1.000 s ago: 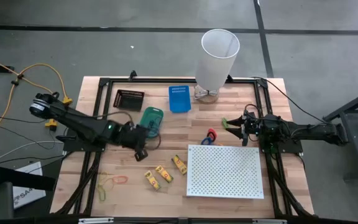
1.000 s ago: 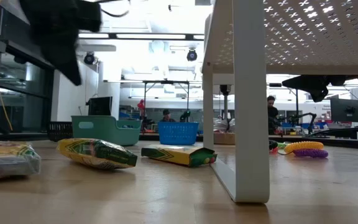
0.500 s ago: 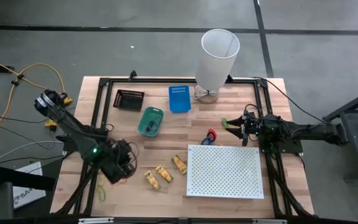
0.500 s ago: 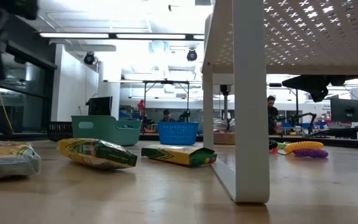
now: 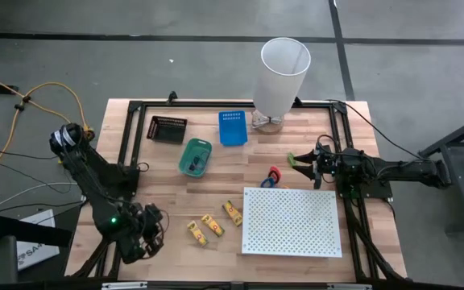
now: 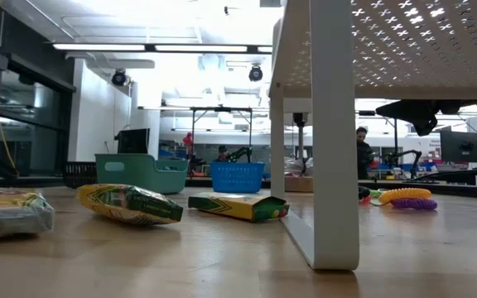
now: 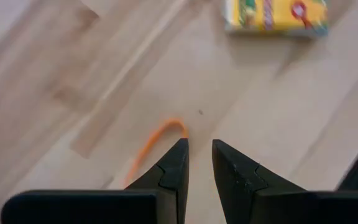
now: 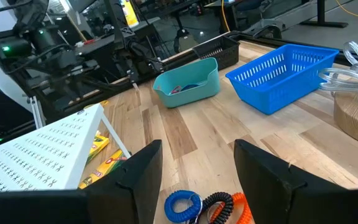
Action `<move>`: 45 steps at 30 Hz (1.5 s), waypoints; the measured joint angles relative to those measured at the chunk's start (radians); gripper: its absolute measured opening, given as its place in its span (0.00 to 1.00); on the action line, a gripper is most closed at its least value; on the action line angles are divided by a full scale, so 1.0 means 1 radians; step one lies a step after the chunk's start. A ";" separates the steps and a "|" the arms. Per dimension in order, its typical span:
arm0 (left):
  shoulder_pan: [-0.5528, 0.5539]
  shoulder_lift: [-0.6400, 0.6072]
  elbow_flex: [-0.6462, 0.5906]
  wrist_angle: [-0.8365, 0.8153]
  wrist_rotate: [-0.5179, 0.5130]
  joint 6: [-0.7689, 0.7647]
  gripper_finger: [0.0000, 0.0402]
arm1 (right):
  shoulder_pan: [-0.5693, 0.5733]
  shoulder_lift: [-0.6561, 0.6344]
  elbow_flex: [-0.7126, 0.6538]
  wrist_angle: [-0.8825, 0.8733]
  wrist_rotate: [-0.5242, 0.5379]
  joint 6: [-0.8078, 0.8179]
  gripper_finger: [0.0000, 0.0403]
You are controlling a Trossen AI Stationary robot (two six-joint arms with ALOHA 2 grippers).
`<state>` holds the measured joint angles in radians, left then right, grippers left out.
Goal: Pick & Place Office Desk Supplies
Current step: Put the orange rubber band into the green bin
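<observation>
Because the orange rubber band (image 7: pixel 153 144) is only a thin loop of soft elastic lying flat on the wooden table (image 5: pixel 216 161), it looks almost weightless and floppy, likely to slide or roll away from fingertips that press beside it rather than over it; my judgement is that the best hold is a pinch across a single strand, taken right down at the wood. It lies near the table's front-left corner, and the left gripper (image 7: pixel 199 157) hangs directly above it with its jaws drawn narrow, a slim gap between them and nothing in it. From the left wrist view the visible strand curves in an arc that disappears under one fingertip, so its full shape and long axis cannot be read; what shows runs roughly along the fingers' own direction and not across the gap, which may call for a turn of the wrist. One yellow-and-red pack (image 7: pixel 276 15) lies a little farther off, its long side set across the gripper's line. The right gripper (image 8: pixel 197 163) waits partly open at the table's right side, near the blue clip (image 8: pixel 183 204).
</observation>
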<state>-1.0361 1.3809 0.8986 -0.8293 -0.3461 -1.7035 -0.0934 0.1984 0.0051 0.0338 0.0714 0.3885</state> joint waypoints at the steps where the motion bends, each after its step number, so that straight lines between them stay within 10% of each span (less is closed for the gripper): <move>1: -0.011 0.005 0.000 0.012 0.006 0.000 0.17 | 0.000 0.000 0.000 0.000 0.000 0.000 0.47; 16: -0.069 0.028 0.000 0.017 0.180 -0.012 0.17 | 0.000 0.000 0.000 0.000 0.000 0.000 0.47; 34: -0.045 0.105 0.000 0.018 0.279 0.666 0.17 | 0.000 0.000 0.000 0.000 0.000 0.000 0.47; 45: -0.046 0.105 0.000 0.015 0.245 0.660 0.17 | 0.000 0.000 0.000 0.000 0.000 0.000 0.47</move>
<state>-1.0817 1.4857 0.8986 -0.8147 -0.1007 -1.0439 -0.0933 0.1986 0.0055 0.0338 0.0715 0.3885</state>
